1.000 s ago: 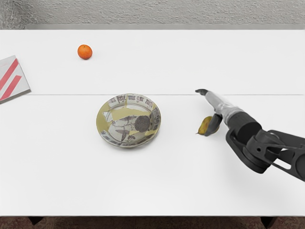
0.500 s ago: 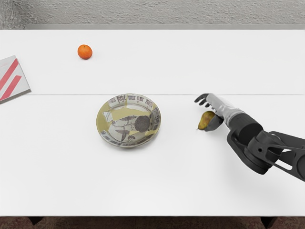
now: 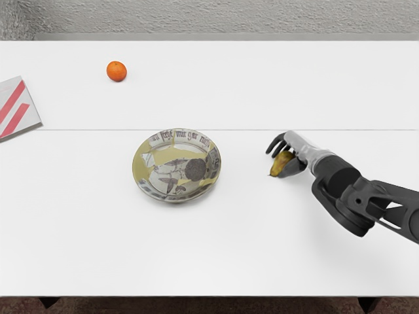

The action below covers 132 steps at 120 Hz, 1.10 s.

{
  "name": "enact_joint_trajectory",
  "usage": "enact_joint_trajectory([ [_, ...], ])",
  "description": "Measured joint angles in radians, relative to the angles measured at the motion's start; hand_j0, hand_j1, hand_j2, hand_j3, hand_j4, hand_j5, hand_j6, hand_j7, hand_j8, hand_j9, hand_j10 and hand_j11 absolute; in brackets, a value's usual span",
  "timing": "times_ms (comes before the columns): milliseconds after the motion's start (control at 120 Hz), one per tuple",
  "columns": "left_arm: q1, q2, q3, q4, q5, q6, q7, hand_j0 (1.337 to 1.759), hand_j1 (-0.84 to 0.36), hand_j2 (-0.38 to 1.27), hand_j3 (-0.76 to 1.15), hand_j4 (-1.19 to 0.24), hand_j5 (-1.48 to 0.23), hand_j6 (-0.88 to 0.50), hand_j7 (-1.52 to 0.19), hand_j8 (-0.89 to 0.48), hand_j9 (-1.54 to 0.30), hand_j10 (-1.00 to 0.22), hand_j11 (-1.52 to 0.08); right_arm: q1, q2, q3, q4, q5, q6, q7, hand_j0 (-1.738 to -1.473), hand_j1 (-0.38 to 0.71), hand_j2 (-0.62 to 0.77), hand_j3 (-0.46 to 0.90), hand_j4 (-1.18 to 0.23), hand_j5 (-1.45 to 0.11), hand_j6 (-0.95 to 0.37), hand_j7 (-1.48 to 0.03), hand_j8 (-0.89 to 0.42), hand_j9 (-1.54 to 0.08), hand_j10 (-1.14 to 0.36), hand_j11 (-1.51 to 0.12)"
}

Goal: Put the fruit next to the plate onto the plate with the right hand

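Grasp approx. done, transfer left: the fruit (image 3: pixel 279 165) is held in the curled fingers (image 3: pixel 273 141) of the right hand (image 3: pixel 288 153), but not yet brought to the plate (image 3: pixel 137 167), well apart beyond the hand.

Right arm (image 3: pixel 357 196): dark housings, pale metal forearm, black hand.
The 1 arm in view has bulky charcoal-black shells, rounded at the joint, with an open bracket-like frame in the same matt black near the picture's edge. Ahead of them runs a slim, silvery-grey cylindrical forearm (image 3: pixel 314 155) with a slight sheen. The right hand (image 3: pixel 290 145) is small and dark; its fingers (image 3: pixel 275 142) look thin and black, perhaps segmented, but are too small to count.
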Motion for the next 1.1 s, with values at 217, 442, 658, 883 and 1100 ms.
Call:
enact_joint_trajectory([
  [217, 0.0, 0.0, 0.0, 0.0, 0.0, 0.0, 0.0, 1.658, 0.35, 0.0, 0.0, 0.0, 0.0, 0.0, 0.0, 0.0, 0.0, 0.0, 0.0, 0.006, 0.0, 0.003, 0.0, 0.061, 0.0, 0.0, -1.651, 0.28, 0.27, 0.0, -0.73, -0.83, -0.61, -0.89, -0.4, -0.87, -0.46, -0.9],
  [442, 0.0, 0.0, 0.0, 0.0, 0.0, 0.0, 0.0, 1.658, 0.35, 0.0, 0.0, 0.0, 0.0, 0.0, 0.0, 0.0, 0.0, 0.0, 0.0, 0.043, -0.003, 0.038, 0.0, 0.12, 0.002, 0.0, -1.654, 0.27, 0.36, 0.0, -0.73, -0.89, -0.68, -0.92, -0.47, -0.91, -0.51, -0.93],
  [658, 0.0, 0.0, 0.0, 0.0, 0.0, 0.0, 0.0, 1.658, 0.35, 0.0, 0.0, 0.0, 0.0, 0.0, 0.0, 0.0, 0.0, 0.0, 0.0, 0.082, 0.019, 0.103, 0.0, 0.163, 0.008, -0.001, -1.655, 0.26, 0.36, 0.0, -0.72, -0.92, -0.68, -0.93, -0.47, -0.92, -0.51, -0.93],
  [883, 0.0, 0.0, 0.0, 0.0, 0.0, 0.0, 0.0, 1.658, 0.35, 0.0, 0.0, 0.0, 0.0, 0.0, 0.0, 0.0, 0.0, 0.0, 0.0, 0.135, 0.093, 0.127, 0.0, 0.194, 0.02, 0.0, -1.655, 0.24, 0.33, 0.0, -0.72, -0.93, -0.69, -0.93, -0.47, -0.93, -0.52, -0.94],
  [1100, 0.0, 0.0, 0.0, 0.0, 0.0, 0.0, 0.0, 1.658, 0.35, 0.0, 0.0, 0.0, 0.0, 0.0, 0.0, 0.0, 0.0, 0.0, 0.0, 0.176, 0.168, 0.134, 0.0, 0.207, 0.036, 0.0, -1.656, 0.22, 0.31, 0.0, -0.72, -0.94, -0.7, -0.94, -0.48, -0.93, -0.53, -0.94],
])
